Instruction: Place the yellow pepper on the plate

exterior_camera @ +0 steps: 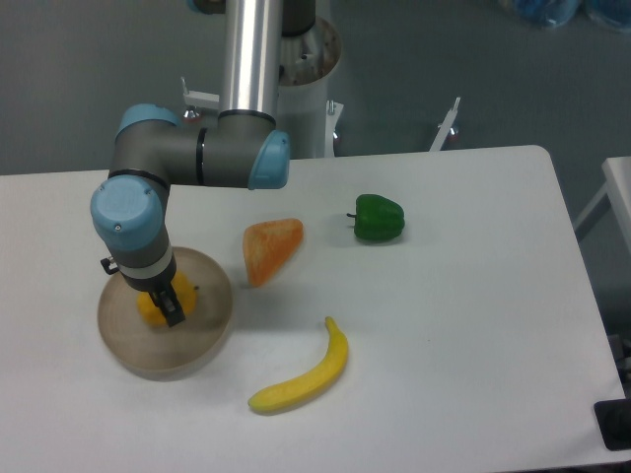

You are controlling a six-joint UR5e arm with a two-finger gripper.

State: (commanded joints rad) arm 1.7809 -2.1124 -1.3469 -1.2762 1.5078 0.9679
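Where the yellow pepper (150, 306) shows at all, it is a patch of yellow-orange lying inside the plate (202, 335), toward the plate's left half, and much of it is hidden behind the arm's wrist; its stem cannot be made out; the gripper (170, 308) stands over it, pointing down into the plate, with a dark finger (174, 313) crossing the pepper's right side; whether the fingers are clamped on the pepper or standing a little apart from it cannot be told from this angle, since the wrist covers the place where they would meet it. The plate, round and beige-tan with a low rim, rests on the white counter (463, 325) near its front left corner; the grey arm with blue joint caps (126, 212) bends down to it from a silver upright column behind. Just right of the plate, apart from its rim, lies an orange wedge-shaped piece (270, 248); farther right and back sits a green pepper (379, 218), its dark stem pointing left; a yellow banana (306, 374) lies in front of the wedge, curving from near the plate's lower right up toward the counter's middle; wedge, green pepper and banana are all clear of one another.
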